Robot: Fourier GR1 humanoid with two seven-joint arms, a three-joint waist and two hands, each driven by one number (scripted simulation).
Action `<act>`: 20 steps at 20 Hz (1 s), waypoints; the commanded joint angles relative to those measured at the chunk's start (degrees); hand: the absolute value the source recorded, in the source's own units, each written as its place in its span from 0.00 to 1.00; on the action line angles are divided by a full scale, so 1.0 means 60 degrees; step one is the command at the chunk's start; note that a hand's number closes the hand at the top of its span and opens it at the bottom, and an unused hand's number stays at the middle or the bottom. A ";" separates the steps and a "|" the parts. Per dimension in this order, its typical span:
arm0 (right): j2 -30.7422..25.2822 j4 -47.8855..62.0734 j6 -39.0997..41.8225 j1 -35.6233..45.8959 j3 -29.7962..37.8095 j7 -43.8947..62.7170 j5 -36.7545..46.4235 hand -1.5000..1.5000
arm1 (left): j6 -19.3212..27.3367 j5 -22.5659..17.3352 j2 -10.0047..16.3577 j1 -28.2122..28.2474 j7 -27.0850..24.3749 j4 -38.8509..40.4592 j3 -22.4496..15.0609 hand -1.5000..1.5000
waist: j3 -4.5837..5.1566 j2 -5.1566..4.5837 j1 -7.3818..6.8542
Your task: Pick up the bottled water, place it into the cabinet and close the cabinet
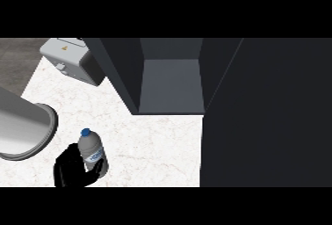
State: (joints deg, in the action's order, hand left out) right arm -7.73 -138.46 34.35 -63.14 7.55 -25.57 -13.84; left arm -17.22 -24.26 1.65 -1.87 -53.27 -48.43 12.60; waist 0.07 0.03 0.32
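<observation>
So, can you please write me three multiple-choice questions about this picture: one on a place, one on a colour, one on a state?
1. Where is the bottle compared with the cabinet?
A. Inside it
B. Outside it, at the lower left over the counter, in the left hand
C. On top of it

2. What colour is the bottle's cap?
A. Red
B. Blue
C. Green

3. How is the cabinet?
A. Closed
B. Open, with the bottle on its shelf
C. Open, with nothing seen on its shelf

Answers:
1 B: black fingers curl round the bottle, left of the opening.
2 B: the cap shows blue.
3 C: the inside is visible and the shelf looks bare.
</observation>
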 commanded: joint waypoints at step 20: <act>0.0031 -0.0966 -0.0193 0.0342 0.0175 0.0778 -0.0620 0.00 | 0.2986 0.0136 -0.0274 -0.0882 0.4139 -0.4799 -0.3849 1.00 | -0.0017 0.0038 -0.0087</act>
State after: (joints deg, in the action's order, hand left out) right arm -7.36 -138.13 34.13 -61.08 7.89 -24.65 -14.58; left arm -3.90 -22.64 0.08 -7.47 -34.38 -68.49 -5.31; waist 0.01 0.20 0.13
